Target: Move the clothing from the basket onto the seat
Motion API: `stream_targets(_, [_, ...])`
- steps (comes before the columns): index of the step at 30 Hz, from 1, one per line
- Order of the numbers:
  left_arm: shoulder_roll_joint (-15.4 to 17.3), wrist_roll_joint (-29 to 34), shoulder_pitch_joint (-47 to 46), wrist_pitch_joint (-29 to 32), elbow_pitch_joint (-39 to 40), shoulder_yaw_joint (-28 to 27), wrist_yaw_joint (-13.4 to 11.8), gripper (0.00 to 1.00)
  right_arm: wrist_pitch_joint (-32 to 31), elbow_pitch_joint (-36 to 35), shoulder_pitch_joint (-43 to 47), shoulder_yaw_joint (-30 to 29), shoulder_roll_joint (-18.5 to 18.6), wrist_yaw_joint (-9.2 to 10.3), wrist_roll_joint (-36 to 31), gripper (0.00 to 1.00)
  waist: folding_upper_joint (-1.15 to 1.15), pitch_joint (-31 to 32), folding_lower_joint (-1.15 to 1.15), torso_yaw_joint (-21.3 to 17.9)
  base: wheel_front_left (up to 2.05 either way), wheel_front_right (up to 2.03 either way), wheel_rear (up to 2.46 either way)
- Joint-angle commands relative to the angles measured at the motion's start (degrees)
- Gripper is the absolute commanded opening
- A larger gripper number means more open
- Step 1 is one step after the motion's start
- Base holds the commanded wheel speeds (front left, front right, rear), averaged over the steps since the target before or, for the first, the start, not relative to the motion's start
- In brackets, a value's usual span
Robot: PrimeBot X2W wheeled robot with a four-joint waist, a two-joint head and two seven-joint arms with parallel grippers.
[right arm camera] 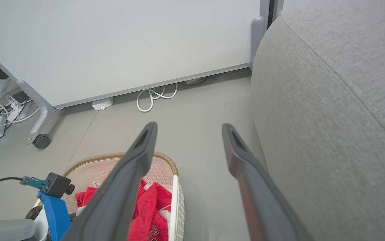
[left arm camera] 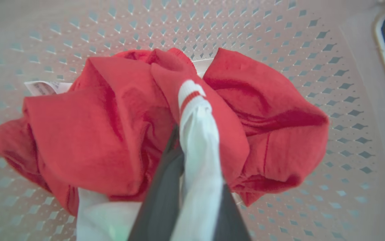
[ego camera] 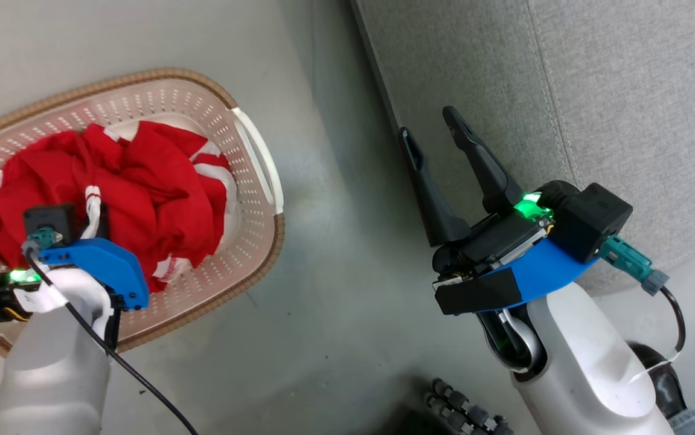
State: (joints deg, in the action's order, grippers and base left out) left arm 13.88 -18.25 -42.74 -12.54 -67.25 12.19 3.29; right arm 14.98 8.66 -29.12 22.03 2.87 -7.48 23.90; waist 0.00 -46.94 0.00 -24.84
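- Your left gripper (left arm camera: 183,147) is clamped tight on a white striped cuff of the red sportswear (ego camera: 142,181), which lies heaped inside the laundry basket (ego camera: 160,99), away from its handle-side rim.
- Lift straight up until the fabric clears the woven rim; a cuff grip may drag both garments or slip.
- Your right gripper (ego camera: 429,127) hangs wide open and empty by the front edge of the sofa (ego camera: 595,90); swing the load wide of it.
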Motion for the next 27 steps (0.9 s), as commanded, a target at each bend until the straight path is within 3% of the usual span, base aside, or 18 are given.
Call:
stream_targets(1, [-0.2, 0.0, -0.9, -0.6, -0.3, 0.5, 0.5, 0.00, 0.3, 0.3, -0.6, -0.3, 0.0, -0.02, -0.3, 1.00, 0.00, 1.7, 0.00, 0.9, 0.00, 0.00, 0.00])
stream_targets(9, [-3.0, 2.1, 1.0, -2.4, -0.3, 3.6, 1.7, 0.00, 0.3, 2.3, 1.3, -1.3, 0.0, -0.02, -2.5, 1.00, 0.00, 9.6, 0.00, 4.9, 0.00, 0.00, 0.00])
stream_targets(10, [-4.8, 2.8, 1.6, -2.6, 0.5, 4.7, 1.4, 0.00, 0.3, 3.2, 2.0, -1.6, 0.1, -0.03, -3.2, 1.00, 0.00, 12.5, 0.00, 6.2, 0.00, 0.00, 0.00])
stream_targets(16, [-8.1, 4.4, 4.7, -2.7, 5.1, 7.3, 2.0, 0.00, 0.2, 5.9, 4.8, -2.6, 0.1, -0.02, -5.3, 1.00, 0.00, 21.7, 0.00, 9.6, 0.00, 0.00, 0.00])
stream_targets(27, [-10.6, 4.8, 8.6, -2.7, 12.9, 13.3, 3.7, 0.00, -0.2, 9.8, 11.1, -4.9, 0.1, -0.03, -7.2, 1.00, 0.00, 35.6, 0.00, 15.0, 0.00, 0.00, 0.00])
